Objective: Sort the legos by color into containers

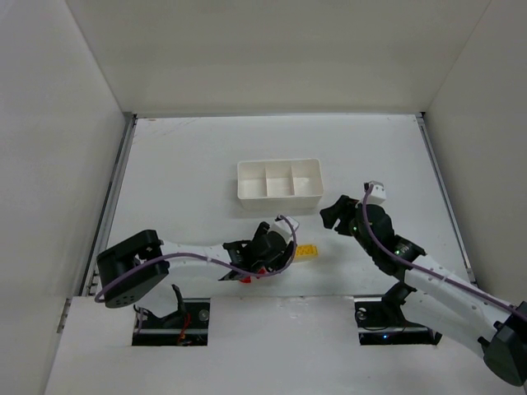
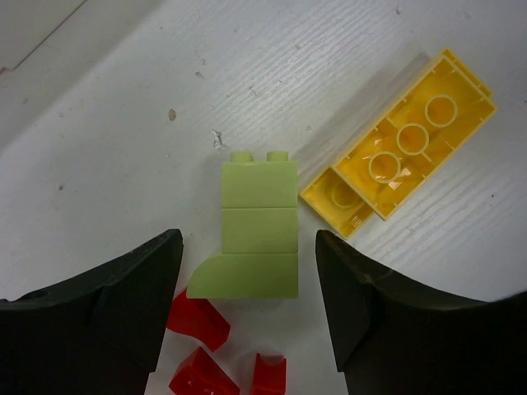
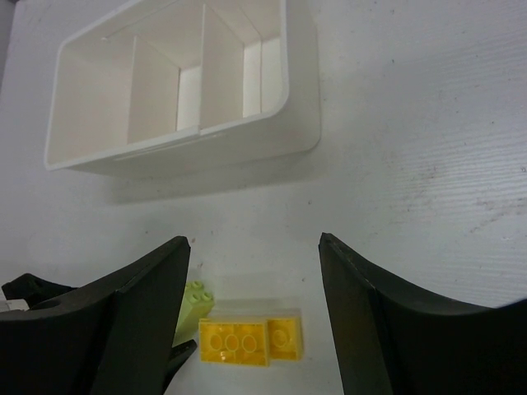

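You were starting the green pick. Your left pincer point(image 2: 249, 247) stood open astride the green piece point(image 2: 257, 218) on the counter point(image 2: 123, 123), gripping nothing. Your right pincer point(image 3: 255, 247) hung open and empty above the yellow brick point(image 3: 247, 341). Next, I judged, you needed a square close, then a carry to the tray point(image 3: 296, 132).

I count one white tray point(image 1: 278, 202) of three compartments, two yellow bricks point(image 2: 409, 141), one light-green piece point(image 2: 258, 222) and three red bits point(image 2: 201, 318).

White arm links point(image 1: 449, 286), black joints point(image 1: 132, 267), purple cables point(image 1: 181, 257), dark wedge-shaped gripper fingers point(image 2: 107, 304), perhaps small green lights point(image 1: 398, 243).
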Tool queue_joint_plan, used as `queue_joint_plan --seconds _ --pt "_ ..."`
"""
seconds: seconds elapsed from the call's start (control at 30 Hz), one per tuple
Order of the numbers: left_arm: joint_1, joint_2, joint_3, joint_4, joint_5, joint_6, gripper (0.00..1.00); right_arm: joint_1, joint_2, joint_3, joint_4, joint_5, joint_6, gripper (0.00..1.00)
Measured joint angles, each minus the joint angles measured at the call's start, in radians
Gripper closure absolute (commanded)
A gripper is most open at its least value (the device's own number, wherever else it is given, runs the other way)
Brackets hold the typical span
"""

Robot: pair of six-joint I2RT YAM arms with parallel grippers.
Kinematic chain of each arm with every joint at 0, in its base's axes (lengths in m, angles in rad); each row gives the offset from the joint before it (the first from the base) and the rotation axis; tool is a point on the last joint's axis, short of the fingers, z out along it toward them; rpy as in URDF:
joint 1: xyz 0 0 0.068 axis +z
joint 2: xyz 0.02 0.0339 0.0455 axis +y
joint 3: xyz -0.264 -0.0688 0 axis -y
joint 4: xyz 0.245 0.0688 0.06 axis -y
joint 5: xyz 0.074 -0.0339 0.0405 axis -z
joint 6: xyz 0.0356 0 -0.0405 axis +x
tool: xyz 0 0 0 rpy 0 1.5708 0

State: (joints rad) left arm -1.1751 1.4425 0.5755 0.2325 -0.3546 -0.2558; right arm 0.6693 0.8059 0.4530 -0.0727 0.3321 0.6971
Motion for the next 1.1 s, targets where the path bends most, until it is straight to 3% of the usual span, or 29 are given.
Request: queue_joint_plan --seconds 0.23,0.37,0.57,0.8,0.97,1.1 --pt "0.002 0.078 0.058 0.015 0.011 0.022 0.5 0.0 0.001 -0.013 0.012 0.0 0.0 0.29" --pt "0.002 0.082 0.062 0.016 0.011 0.028 0.4 0.0 0.0 -0.013 0.014 0.0 0.0 0.29" --pt "0.001 0.079 0.061 0.012 0.01 0.027 0.42 0.0 0.0 -0.013 0.016 0.0 0.0 0.28" --pt "0.004 0.082 0.061 -0.004 0.007 0.026 0.6 0.0 -0.001 -0.013 0.021 0.0 0.0 0.28" --pt "0.003 0.082 0.062 0.008 0.0 0.03 0.79 0.0 -0.008 -0.019 0.021 0.0 0.0 0.28" --pt "-0.01 0.077 0.062 0.0 -0.002 0.031 0.81 0.009 -0.008 -0.023 0.021 0.0 0.0 0.32"
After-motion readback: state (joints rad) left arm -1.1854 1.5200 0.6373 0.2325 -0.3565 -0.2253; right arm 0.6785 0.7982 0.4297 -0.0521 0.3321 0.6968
